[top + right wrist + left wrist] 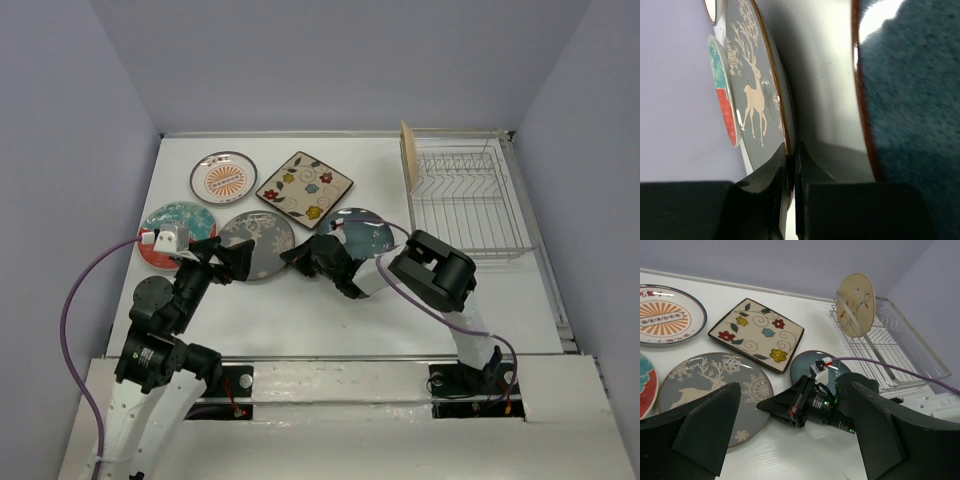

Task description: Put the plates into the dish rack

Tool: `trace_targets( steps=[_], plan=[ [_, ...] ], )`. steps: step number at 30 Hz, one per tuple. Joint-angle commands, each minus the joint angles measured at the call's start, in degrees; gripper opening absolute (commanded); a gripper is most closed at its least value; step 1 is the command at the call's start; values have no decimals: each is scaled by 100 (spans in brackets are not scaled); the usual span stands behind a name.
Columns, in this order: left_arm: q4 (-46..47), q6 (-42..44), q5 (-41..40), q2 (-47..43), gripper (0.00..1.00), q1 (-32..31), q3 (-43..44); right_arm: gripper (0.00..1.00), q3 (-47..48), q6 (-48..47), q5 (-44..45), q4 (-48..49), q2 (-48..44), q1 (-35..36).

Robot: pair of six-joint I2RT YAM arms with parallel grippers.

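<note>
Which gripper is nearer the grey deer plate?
Right. The right gripper pinches the rim of the grey deer plate; the left gripper hangs open at its left edge.

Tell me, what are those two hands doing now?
Left hand open, empty. Right hand shut on rim of grey deer plate. Cream plate stands in dish rack; nothing seen blocking.

Table (400,310), 2 rows lying on it. Back, L-R: sunburst plate (223,178), square plate (305,189). Front, L-R: left plate (185,215), deer plate (262,235), right plate (365,235). Dish rack (470,210) at far R; bird plate (409,155) upright in its back-L end.
</note>
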Motion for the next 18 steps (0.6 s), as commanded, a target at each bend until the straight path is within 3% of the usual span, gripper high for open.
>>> trace_targets(
  steps=[1,6,10,14,18],
  plan=[
    [196,4,88,-14,99,28,228,7,-476,-442,380,351,-477,40],
    [213,13,115,12,99,28,220,7,-1073,-1480,573,395,-1794,154],
    [213,4,88,-14,99,28,220,7,-1241,-2909,924,-263,-3148,154],
    [213,4,97,-14,99,28,220,7,-698,-4239,1530,-1290,-4291,93],
    [204,-5,123,-14,99,28,220,7,-39,-5233,1909,-1880,-5057,-494]
  ],
)
